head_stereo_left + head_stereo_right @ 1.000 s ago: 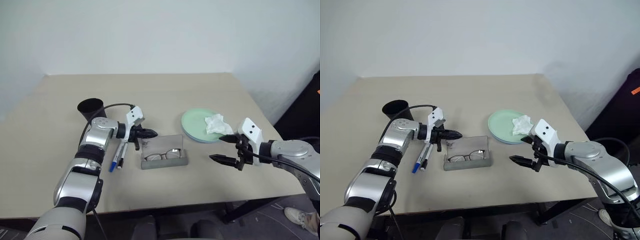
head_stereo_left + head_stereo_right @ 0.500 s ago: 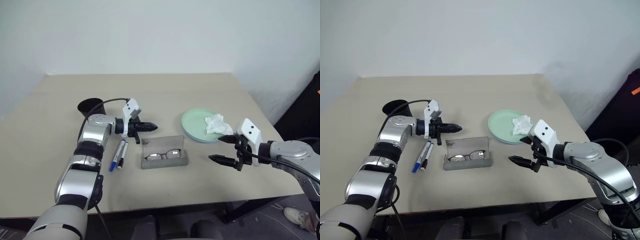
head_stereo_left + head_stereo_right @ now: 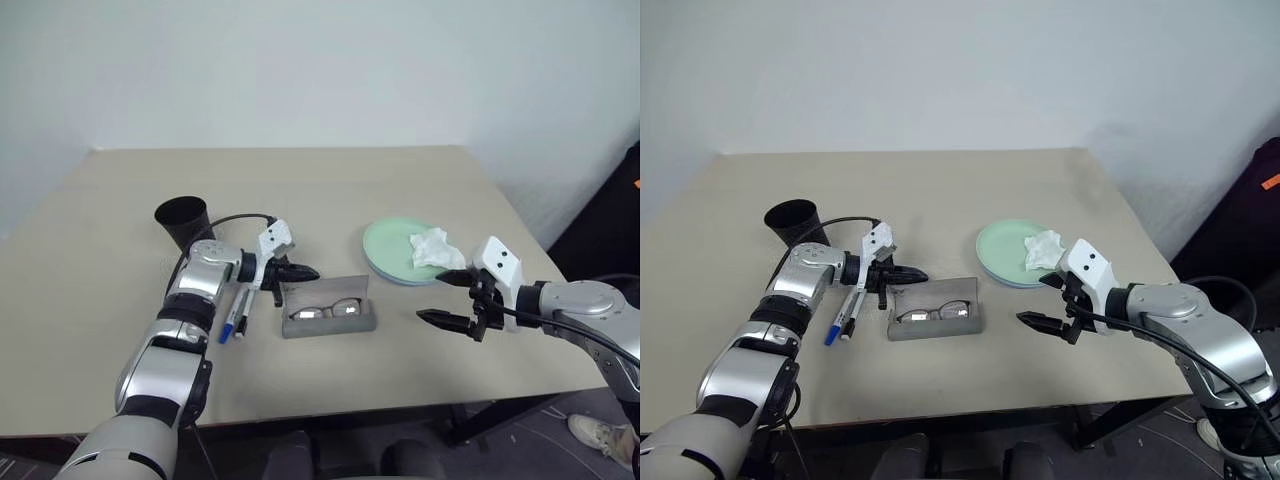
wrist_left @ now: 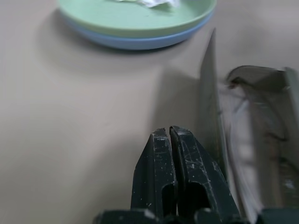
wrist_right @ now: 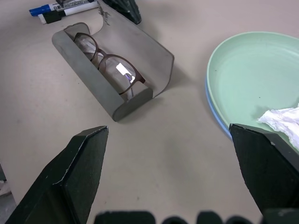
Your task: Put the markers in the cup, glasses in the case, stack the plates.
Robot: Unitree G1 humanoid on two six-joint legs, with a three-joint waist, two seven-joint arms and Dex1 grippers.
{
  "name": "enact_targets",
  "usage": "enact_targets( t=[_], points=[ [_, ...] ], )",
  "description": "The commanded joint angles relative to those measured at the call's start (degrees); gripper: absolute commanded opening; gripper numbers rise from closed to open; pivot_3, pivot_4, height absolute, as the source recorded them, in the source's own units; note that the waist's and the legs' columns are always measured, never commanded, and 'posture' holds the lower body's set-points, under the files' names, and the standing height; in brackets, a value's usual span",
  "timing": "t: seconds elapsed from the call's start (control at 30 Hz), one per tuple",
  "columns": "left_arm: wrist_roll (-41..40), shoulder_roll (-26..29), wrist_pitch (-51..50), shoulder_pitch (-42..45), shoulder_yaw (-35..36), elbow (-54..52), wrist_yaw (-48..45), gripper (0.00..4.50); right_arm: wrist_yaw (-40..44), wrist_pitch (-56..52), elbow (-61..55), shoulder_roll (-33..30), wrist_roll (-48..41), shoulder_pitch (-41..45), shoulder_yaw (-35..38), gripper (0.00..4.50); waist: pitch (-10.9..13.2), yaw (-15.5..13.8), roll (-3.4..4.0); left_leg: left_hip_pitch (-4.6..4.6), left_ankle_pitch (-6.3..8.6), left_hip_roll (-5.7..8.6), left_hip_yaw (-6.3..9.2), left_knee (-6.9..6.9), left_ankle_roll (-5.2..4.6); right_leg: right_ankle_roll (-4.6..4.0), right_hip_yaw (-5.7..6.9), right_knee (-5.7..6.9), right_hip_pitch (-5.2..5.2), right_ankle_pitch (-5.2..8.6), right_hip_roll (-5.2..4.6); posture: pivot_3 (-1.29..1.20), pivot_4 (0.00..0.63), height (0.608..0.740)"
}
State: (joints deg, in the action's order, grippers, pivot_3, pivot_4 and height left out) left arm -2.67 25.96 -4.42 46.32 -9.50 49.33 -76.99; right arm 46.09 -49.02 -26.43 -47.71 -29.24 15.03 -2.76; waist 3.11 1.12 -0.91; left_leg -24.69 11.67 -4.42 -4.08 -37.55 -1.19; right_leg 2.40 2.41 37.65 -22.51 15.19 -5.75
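The grey case lies open mid-table with its lid raised and the dark-rimmed glasses inside. My left gripper is shut and holds nothing, its tips at the lid's back left corner; touching cannot be told. Two markers, one blue-capped and one black-capped, lie beside my left forearm. The black cup stands upright behind them. The mint green plate rests on the light blue plate. My right gripper hangs open right of the case.
A crumpled white tissue lies in the green plate. The table's right edge runs close under my right arm. Bare tabletop stretches behind the case and along the front.
My left gripper, raised and further back half a second ago, has come down to the case lid's left end. The lid's top edge sits slightly lower. The right gripper has kept still.
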Motion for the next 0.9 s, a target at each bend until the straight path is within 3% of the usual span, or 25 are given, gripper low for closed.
enact_targets(
  t=[0.03,0.3,0.53,0.77,0.83,0.9],
  points=[
    [-0.7,1.5,-1.5,-1.9,-1.5,-6.5,-4.9,0.01,-0.1,0.6,-0.8,-0.2,0.3,1.2,0.8,4.50,0.0,0.1,0.00,0.00,0.00,0.00,0.00,0.02,0.00,0.00,0.00,0.00,0.00,0.00,0.00,0.00,0.000,0.740],
    [-1.4,5.5,-5.1,-9.9,-4.5,-20.8,-10.2,0.01,-0.4,0.7,-1.2,-0.4,0.9,1.7,0.0,4.50,0.0,0.1,0.03,0.01,0.00,-0.01,-0.01,0.04,0.00,-0.02,-0.02,0.00,-0.01,0.00,-0.01,0.00,0.000,0.740],
    [-1.5,6.3,-7.5,-12.9,-4.2,-24.5,-7.0,0.01,-0.3,1.1,-0.5,-0.5,1.6,2.5,-1.0,4.50,0.0,0.1,0.08,0.05,0.00,-0.02,0.00,0.04,0.00,-0.01,0.00,0.00,0.01,0.00,-0.02,0.00,0.000,0.740],
    [-0.2,6.0,-15.8,-12.4,-0.6,-28.8,8.1,0.01,-0.1,1.4,0.2,0.1,2.0,3.3,-1.8,4.50,0.0,0.0,0.08,0.06,0.00,-0.02,0.03,0.01,0.00,-0.01,0.01,0.06,0.01,0.00,-0.01,0.00,0.000,0.740],
    [0.9,5.5,-26.8,-12.1,1.3,-31.8,15.5,0.01,0.2,1.6,0.6,0.3,2.0,3.7,-2.3,4.50,0.0,0.0,0.09,0.05,0.00,-0.03,0.03,0.01,0.00,-0.01,0.01,0.07,0.00,-0.01,0.00,0.00,0.000,0.740],
    [0.5,4.2,-37.7,-12.6,4.0,-37.1,22.2,0.53,0.8,1.7,1.1,0.6,2.1,4.1,-2.9,4.50,0.0,0.0,0.03,0.04,0.00,-0.03,0.01,0.01,0.00,-0.01,-0.01,0.05,-0.01,-0.01,0.00,0.00,0.000,0.740]
  ],
)
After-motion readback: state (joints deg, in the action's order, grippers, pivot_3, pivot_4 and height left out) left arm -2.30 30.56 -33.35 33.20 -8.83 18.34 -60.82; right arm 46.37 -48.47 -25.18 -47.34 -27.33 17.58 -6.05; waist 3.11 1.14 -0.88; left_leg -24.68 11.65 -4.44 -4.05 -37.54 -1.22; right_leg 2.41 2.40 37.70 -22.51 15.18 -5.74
